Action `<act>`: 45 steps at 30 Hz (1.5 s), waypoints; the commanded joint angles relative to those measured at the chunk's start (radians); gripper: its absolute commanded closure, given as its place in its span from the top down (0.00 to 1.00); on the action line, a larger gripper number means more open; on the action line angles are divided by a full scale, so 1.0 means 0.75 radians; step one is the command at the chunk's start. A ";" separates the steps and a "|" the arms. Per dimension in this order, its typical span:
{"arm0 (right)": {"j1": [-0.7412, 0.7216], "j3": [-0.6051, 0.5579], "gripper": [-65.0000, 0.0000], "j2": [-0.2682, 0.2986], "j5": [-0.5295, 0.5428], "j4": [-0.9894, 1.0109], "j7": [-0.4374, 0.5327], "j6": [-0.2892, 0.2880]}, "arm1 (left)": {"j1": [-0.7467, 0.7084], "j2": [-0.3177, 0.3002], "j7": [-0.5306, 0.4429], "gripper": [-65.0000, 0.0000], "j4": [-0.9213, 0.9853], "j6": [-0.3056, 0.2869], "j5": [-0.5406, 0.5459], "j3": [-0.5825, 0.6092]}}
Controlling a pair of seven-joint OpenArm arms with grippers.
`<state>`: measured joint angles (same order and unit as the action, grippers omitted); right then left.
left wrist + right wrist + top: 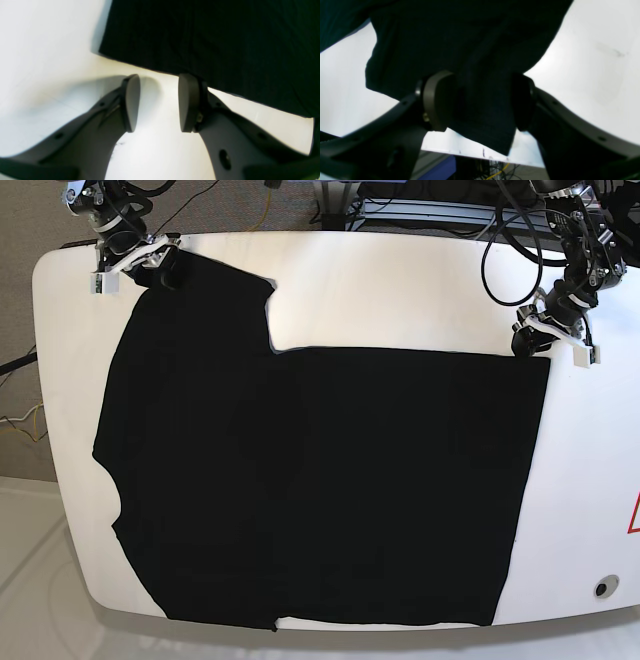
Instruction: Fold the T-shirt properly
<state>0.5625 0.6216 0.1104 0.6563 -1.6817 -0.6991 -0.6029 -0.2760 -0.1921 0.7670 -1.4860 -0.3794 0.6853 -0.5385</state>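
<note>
The black T-shirt [320, 480] lies flat across the white table [400, 290], with one sleeve reaching the far left corner. My right gripper [150, 268] is at that sleeve. In the right wrist view its jaws stand wide apart [480, 102] with nothing between them, the sleeve lying well below. My left gripper [545, 340] is at the shirt's far right corner. In the left wrist view it is open and empty [160, 102], well above the table, with one pad in front of the shirt's straight edge [212, 37].
The table's far edge runs just behind the right gripper [470, 155], with cables and a blue frame below it. A red triangle mark [633, 515] and a small round fitting [601, 588] sit at the table's right side. Black cables [500, 250] hang behind the left arm.
</note>
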 commanded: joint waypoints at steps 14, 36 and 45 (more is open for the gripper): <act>0.000 -0.037 0.56 0.003 -0.027 0.001 -0.043 0.005 | 0.002 -0.006 0.015 0.36 0.004 -0.002 -0.028 0.004; -0.004 -0.032 0.57 0.016 -0.054 0.066 -0.002 0.015 | -0.004 -0.006 0.001 0.38 -0.022 -0.010 -0.005 0.009; 0.011 -0.030 0.58 0.009 -0.035 0.051 -0.017 0.008 | -0.007 -0.010 0.008 0.38 -0.014 -0.010 -0.007 0.006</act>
<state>0.5503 0.5968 0.1135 0.6712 -1.6417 -0.6514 -0.6182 -0.2806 -0.1894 0.7551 -1.4895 -0.3904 0.6872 -0.5301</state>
